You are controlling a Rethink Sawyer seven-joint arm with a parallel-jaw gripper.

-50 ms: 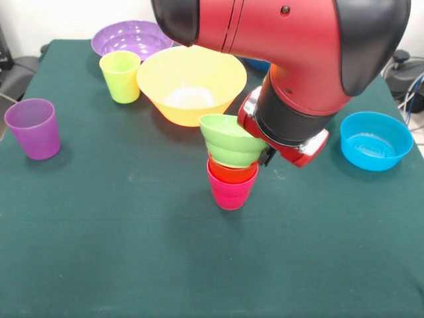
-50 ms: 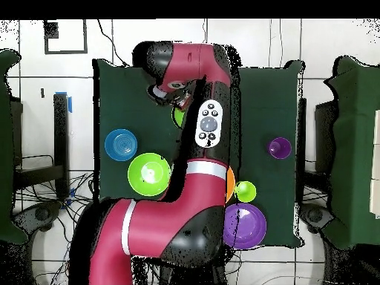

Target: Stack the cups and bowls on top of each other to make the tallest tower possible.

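Your tower stands three high, pink cup lowest, green bowl topmost; other cups and bowls wait, and I cannot tell the gripper's state.

Front camera close across table; overhead straight down.
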